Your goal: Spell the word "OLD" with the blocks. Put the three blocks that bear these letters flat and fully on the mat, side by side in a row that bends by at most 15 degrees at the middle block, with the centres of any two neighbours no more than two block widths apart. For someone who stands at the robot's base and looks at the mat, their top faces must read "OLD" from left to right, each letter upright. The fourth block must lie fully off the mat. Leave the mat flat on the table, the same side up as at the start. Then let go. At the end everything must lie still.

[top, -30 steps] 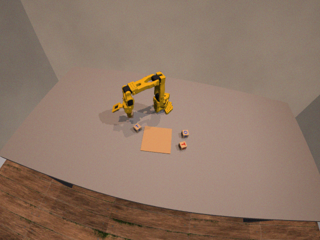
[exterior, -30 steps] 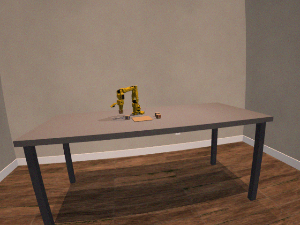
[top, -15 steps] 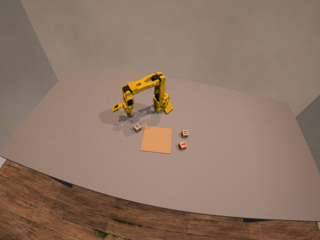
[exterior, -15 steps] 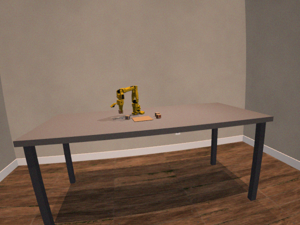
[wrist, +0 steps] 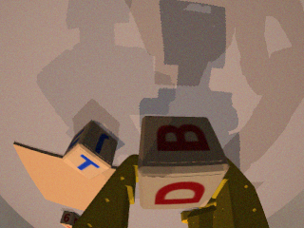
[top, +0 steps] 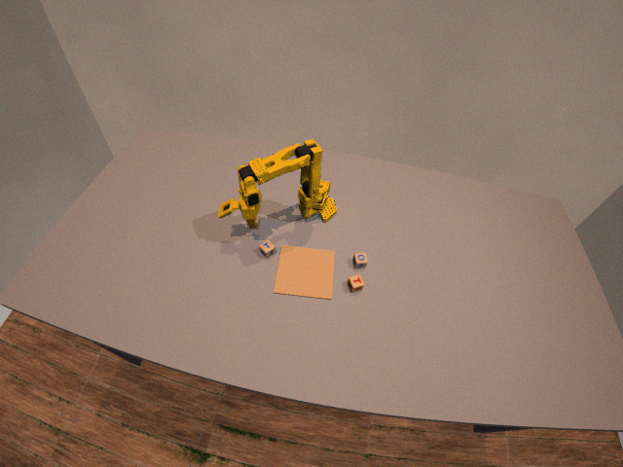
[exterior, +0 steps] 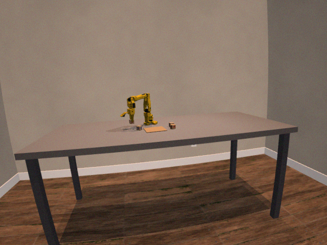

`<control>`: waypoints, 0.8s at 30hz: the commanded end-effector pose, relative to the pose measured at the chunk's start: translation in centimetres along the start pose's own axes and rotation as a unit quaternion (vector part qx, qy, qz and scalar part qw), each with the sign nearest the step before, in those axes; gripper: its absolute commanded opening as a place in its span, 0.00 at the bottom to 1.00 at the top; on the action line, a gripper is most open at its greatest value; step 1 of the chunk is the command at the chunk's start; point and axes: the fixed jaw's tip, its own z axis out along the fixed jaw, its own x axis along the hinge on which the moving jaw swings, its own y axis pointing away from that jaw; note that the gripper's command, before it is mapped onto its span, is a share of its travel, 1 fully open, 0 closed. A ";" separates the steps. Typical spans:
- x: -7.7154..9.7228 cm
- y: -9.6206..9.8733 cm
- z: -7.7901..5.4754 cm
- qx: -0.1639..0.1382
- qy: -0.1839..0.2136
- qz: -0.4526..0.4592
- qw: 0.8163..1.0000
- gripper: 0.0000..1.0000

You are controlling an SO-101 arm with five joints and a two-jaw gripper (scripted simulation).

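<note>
Early in the job, by the look of things: nothing placed on the mat (top: 304, 272) yet, so all three placements left to do. Gripper (wrist: 173, 211) closed on the D block (wrist: 181, 174), fingers pinching its two sides, a red D on the face toward the wrist camera and a dark B on the face next to it. Held up off the table (top: 453, 311), hanging above its own shadow, off to one side of the mat and near the arm's base. Lying flat on the table just outside one corner of the mat: a blue-lettered block (top: 267, 247), its top letter too small to read for certain from above, seen from the wrist as a blue T on one face and something like an I on another. On the far side of the mat, well apart from the gripper: the O block (top: 359, 259) and, just beside it, a red T block (top: 355, 282), both off the mat. Left to do, judging from this: carry the D block over and set it down D-up at the row's right end as read from the base, fetch the O and an L face, line them up close together, leave the spare block off the mat, then release.
</note>
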 end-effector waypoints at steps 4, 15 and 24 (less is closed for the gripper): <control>-0.7 0.2 -0.9 -0.016 -0.033 0.004 0.999 0.00; -0.7 0.3 -0.5 -0.016 -0.033 0.004 0.999 0.00; -0.8 0.3 -0.1 -0.016 -0.033 0.004 0.999 0.00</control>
